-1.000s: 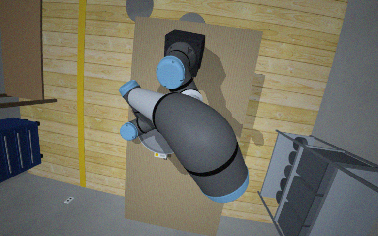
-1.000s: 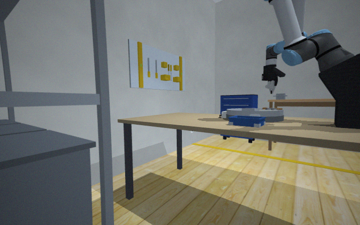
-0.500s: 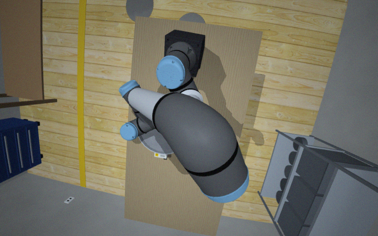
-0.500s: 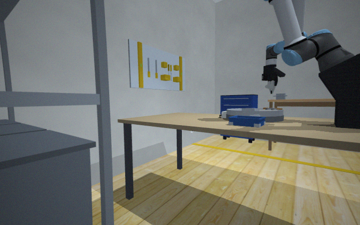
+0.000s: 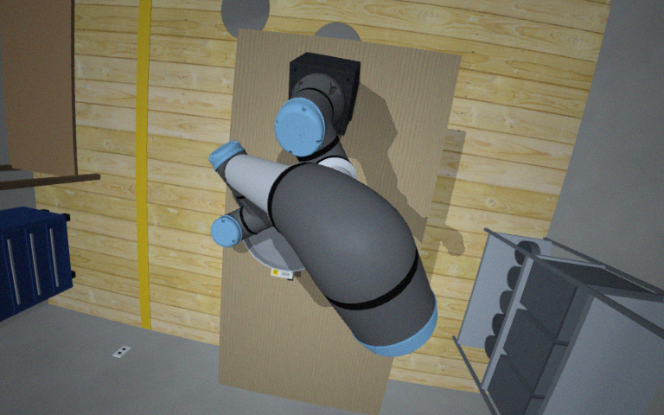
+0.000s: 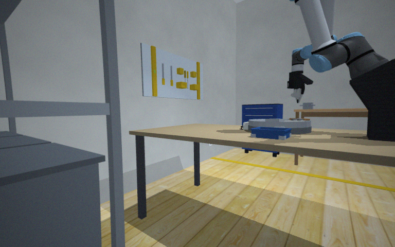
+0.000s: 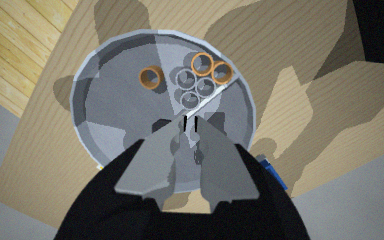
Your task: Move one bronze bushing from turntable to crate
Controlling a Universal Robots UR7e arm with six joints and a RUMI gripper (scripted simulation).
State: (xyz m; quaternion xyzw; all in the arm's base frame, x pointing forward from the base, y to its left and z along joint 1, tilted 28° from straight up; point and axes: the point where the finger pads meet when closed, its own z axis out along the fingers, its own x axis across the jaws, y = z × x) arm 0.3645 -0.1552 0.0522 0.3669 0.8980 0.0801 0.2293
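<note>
The turntable (image 5: 286, 260) (image 6: 304, 125) (image 7: 75, 107) is a round, shallow grey dish with a faceted pale rim, set on a bench (image 5: 298, 332) (image 6: 180, 132) (image 7: 47, 165) whose tan top carries a fine, straight grain. Within the dish, seen from the wrist, lie six short open-ended rings. Three are orange-brown, the bronze bushings: one (image 7: 151, 77) apart from the rest, and two, a first (image 7: 202, 54) and a second (image 7: 230, 74), side by side near the rim. Three smooth grey sleeves (image 7: 186, 70) (image 7: 205, 79) (image 7: 190, 92) cluster beside this pair, next to a thin, straight white bar (image 7: 207, 100). The crate (image 6: 270, 133) (image 7: 274, 174), a small rectangular box of blue with pale grey corner pieces, rests on the bench just beside the dish; its interior cannot be made out.

The arm (image 5: 342, 220) (image 6: 316, 25), of rounded dark-grey and pale tubes with light-blue caps, rises from a black angular pedestal (image 5: 348, 68) (image 6: 381, 116) and folds over the dish. Its wrist hangs upright, the jaws (image 6: 297, 102) pointing down, well above the dish. The tapered grey jaws are drawn nearly together, a narrow gap between their black tips, and grasp nothing.

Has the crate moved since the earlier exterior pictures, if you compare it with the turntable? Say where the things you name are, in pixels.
No. In the exterior view, the crate (image 6: 270, 134) (image 7: 275, 175) keeps the same place in front of the turntable (image 5: 281, 251) (image 6: 300, 125) (image 7: 112, 105).
</note>
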